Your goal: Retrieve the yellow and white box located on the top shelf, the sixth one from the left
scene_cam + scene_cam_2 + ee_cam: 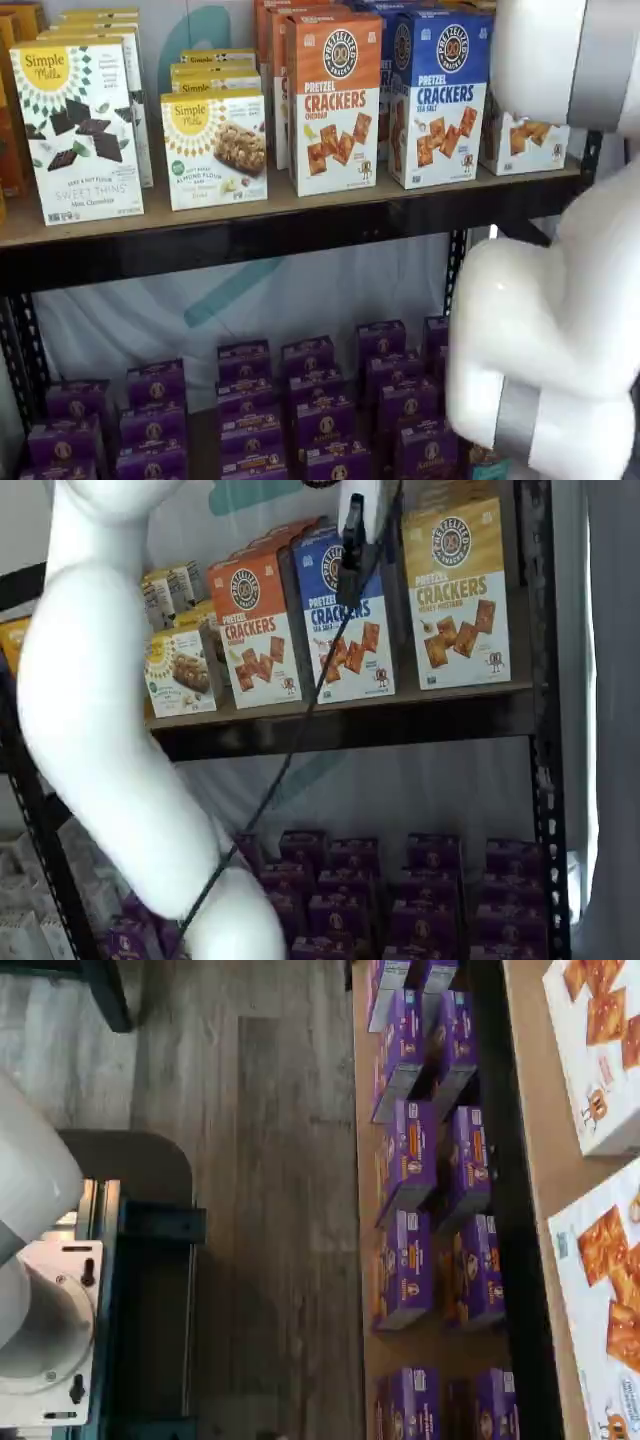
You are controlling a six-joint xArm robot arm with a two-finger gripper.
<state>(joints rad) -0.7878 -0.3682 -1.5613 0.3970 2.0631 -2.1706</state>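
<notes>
The yellow and white box stands upright at the right end of the top shelf, next to the black upright. In a shelf view only its white lower part shows, because my white arm covers the rest. My gripper hangs from the upper edge in front of the blue Pretzel Crackers box, left of the yellow and white box and apart from it. One black finger shows side-on with a cable beside it. Nothing is in the jaws, which stand open.
An orange Pretzel Crackers box and Simple Mills boxes fill the shelf further left. Purple boxes crowd the lower level. The wrist view shows wooden floor, the black rail and the dark mount. My arm fills the left side.
</notes>
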